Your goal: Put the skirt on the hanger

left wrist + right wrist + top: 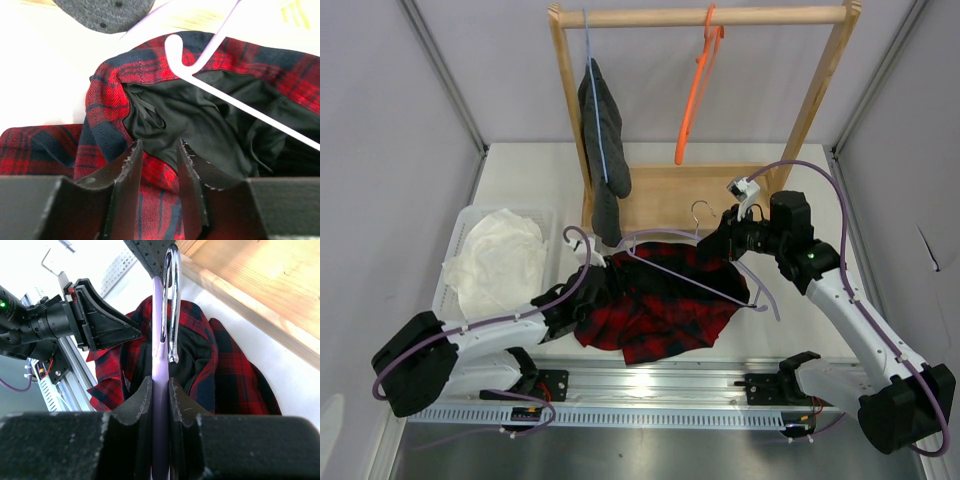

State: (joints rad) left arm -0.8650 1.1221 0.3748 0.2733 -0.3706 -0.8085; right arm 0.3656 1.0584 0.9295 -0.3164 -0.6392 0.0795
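One wrist view shows right hand (160,383) clamping hanger (159,340).

Skirt (655,310) matt woven cloth; hanger (160,355) smooth plastic, hook (175,315) glossy metal.

Left arm (480,338) and right arm (855,320): white link shells, black joint housings and bases. Lilac cable (800,163) loops along each, fastened by white ties. Green lamp (812,256) lit on left wrist housing. Left pincer (158,145) fingers (127,170) black, edges chipped pale. Right pincer (160,382) likewise black, lightly scuffed.
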